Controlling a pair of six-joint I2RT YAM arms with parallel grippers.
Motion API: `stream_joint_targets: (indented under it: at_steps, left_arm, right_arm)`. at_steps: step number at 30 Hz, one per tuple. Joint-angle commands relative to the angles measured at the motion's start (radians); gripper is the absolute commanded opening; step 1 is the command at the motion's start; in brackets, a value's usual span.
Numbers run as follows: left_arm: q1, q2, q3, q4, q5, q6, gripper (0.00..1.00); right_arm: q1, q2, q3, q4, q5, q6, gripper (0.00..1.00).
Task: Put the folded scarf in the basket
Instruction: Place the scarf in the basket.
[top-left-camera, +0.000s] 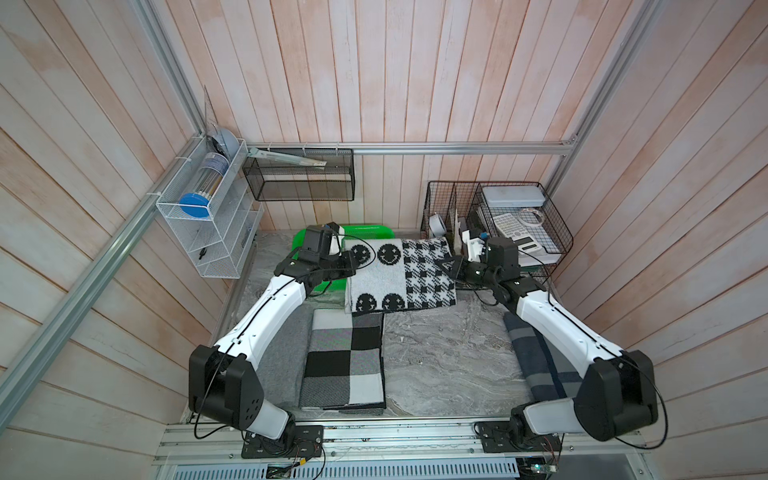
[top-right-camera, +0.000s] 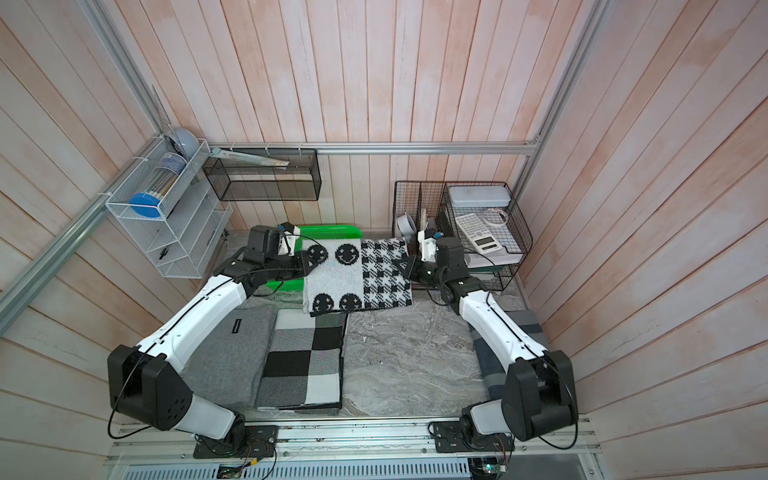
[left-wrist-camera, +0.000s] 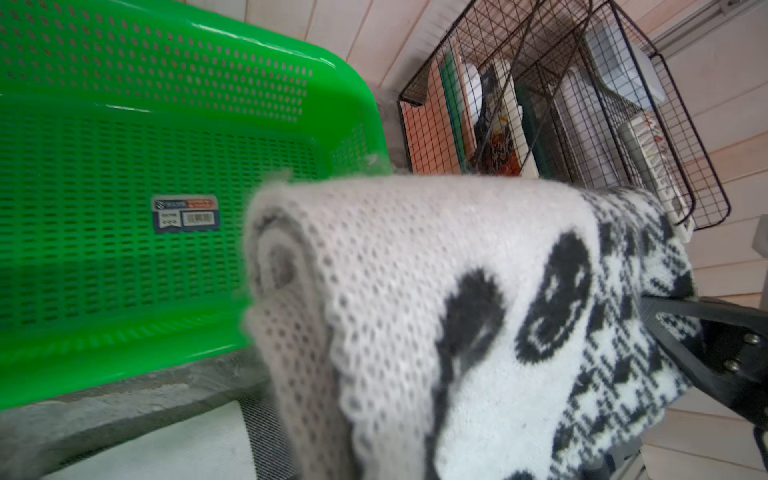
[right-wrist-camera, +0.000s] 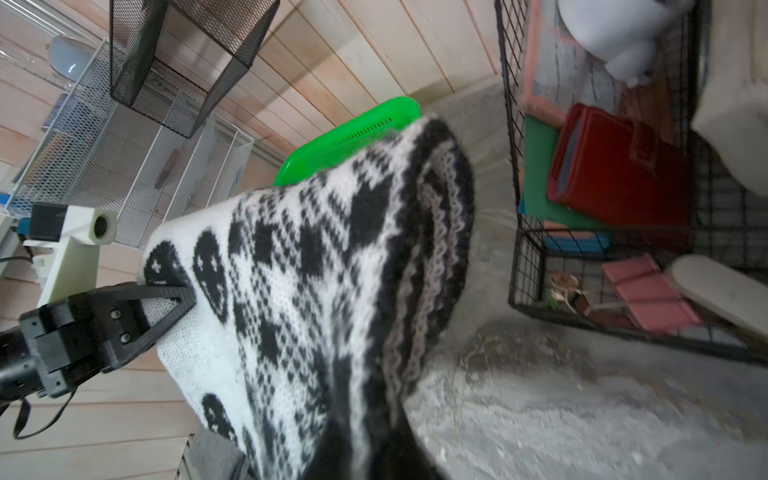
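The folded scarf (top-left-camera: 399, 274) (top-right-camera: 357, 274), black and white with smiley faces and a houndstooth half, hangs flat above the table between my two arms. My left gripper (top-left-camera: 351, 262) (top-right-camera: 309, 264) is shut on its left edge and my right gripper (top-left-camera: 451, 266) (top-right-camera: 405, 266) on its right edge. The bright green basket (top-left-camera: 365, 229) (top-right-camera: 328, 230) stands at the back left, largely covered by the scarf and the left arm. The left wrist view shows the empty basket (left-wrist-camera: 124, 249) beside the scarf (left-wrist-camera: 415, 311). The right wrist view shows the scarf (right-wrist-camera: 311, 291) with the basket rim (right-wrist-camera: 353, 137) behind it. Each gripper's own jaws are hidden by the cloth.
A checkered folded cloth (top-left-camera: 345, 361) and a grey one (top-right-camera: 232, 353) lie front left. A dark plaid one (top-left-camera: 540, 365) lies under the right arm. A black wire organiser (top-left-camera: 498, 224) stands back right. A black mesh shelf (top-left-camera: 299, 174) and a white wire rack (top-left-camera: 208, 216) hang on the walls.
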Motion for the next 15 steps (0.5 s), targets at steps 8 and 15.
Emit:
stream_joint_targets:
  at_steps: [8,15]
  left_arm:
    - [0.200,0.185,0.246,-0.131,-0.029,0.157,0.00]
    - [0.232,0.297,0.371,-0.134,-0.142,0.174,0.00]
  right_arm:
    - [0.060,0.399,0.464,0.007,0.085,0.060,0.00]
    - [0.089,0.611,0.729,-0.099,0.053,0.031,0.00]
